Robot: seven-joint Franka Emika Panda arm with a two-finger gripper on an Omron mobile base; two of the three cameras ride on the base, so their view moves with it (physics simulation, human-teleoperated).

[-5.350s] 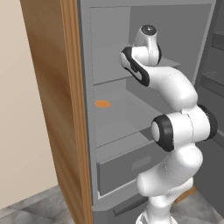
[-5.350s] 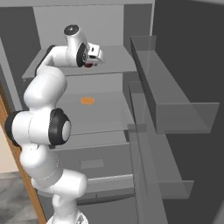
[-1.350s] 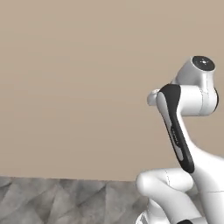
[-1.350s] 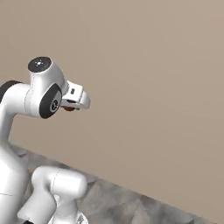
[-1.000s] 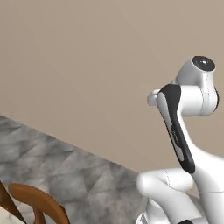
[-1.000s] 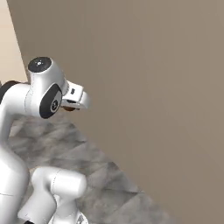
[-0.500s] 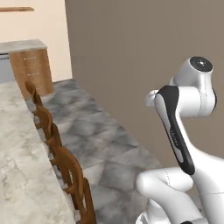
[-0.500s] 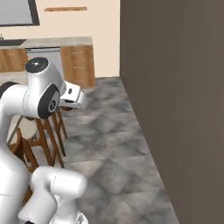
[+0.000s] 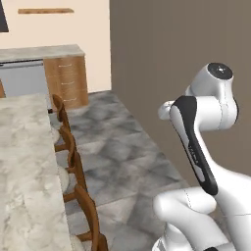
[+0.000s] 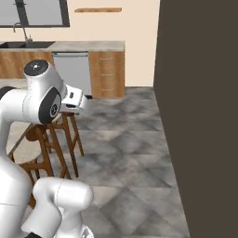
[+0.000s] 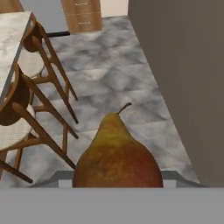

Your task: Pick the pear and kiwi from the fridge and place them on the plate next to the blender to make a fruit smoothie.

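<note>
The pear [image 11: 117,157], yellow-green with a reddish-brown flush and a short stem, fills the lower middle of the hand view, close to the camera and upright. My gripper [image 10: 82,105] is shut on it; the fruit hides the fingertips. The arm is folded up close to the base, and the hand is held high over the grey tiled floor. The fridge, the kiwi, the plate and the blender are out of view.
A marble island counter [image 9: 24,171] with a row of wooden stools [image 9: 73,162] runs along my left. A tall dark wall [image 10: 200,116] stands on my right. Wooden cabinets [image 10: 107,69], a grey dishwasher [image 10: 72,69] and a sink [image 10: 21,44] line the far wall.
The whole picture has swung as the base turned: the bare wall slid to the right, and the island, stools and far counter came into view. The arm holds the same pose, still gripping the pear.
</note>
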